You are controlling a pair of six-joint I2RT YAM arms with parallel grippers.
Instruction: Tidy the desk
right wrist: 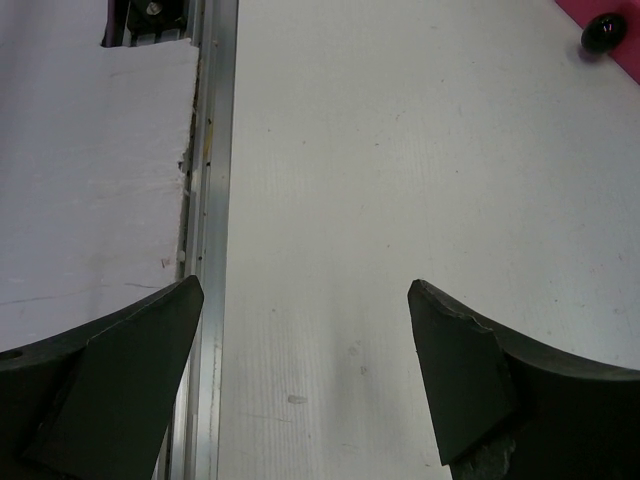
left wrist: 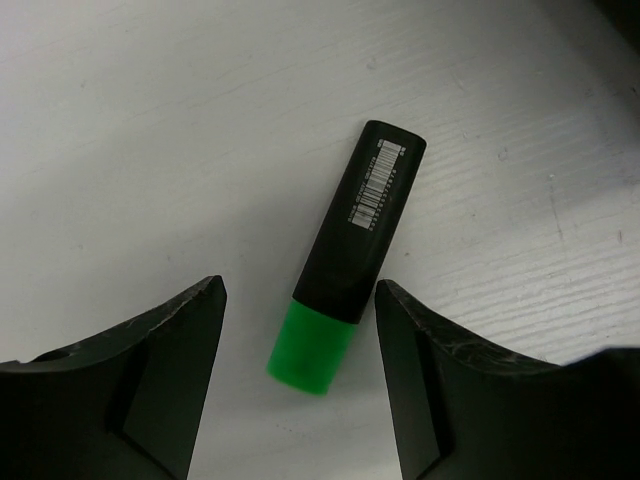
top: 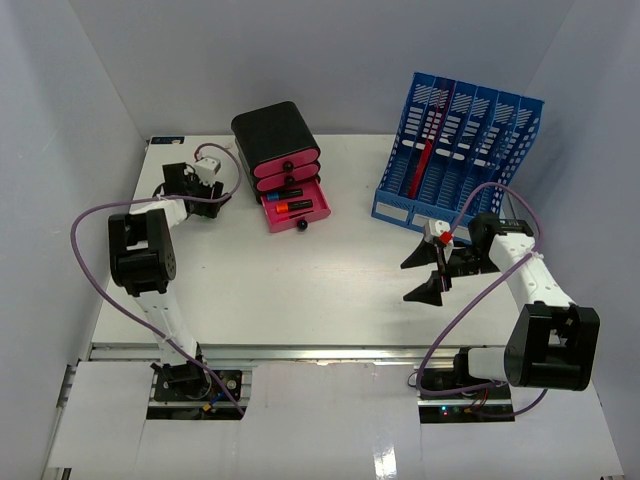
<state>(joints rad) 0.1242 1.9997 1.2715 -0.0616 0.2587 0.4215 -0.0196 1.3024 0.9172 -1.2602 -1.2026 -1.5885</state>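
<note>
The desk (top: 300, 300) is a white tabletop. At its far left my left gripper (top: 178, 186) points down at it. In the left wrist view a black highlighter with a green cap (left wrist: 352, 250) lies flat on the desk (left wrist: 140, 120). My left gripper (left wrist: 300, 300) stands open astride its capped end, the right finger (left wrist: 420, 370) almost against the barrel, the left finger (left wrist: 170, 360) apart from it. From above the highlighter is hidden under that gripper. My right gripper (top: 424, 276) hovers open right of centre, and in its own view my right gripper (right wrist: 305, 300) has only bare desk between its fingers.
A black drawer unit with pink fronts (top: 278, 150) stands at the back, its bottom drawer (top: 296, 210) pulled open with markers inside. A blue file rack (top: 465, 150) at the back right holds a red item. A metal rail (right wrist: 205, 200) runs along the front edge.
</note>
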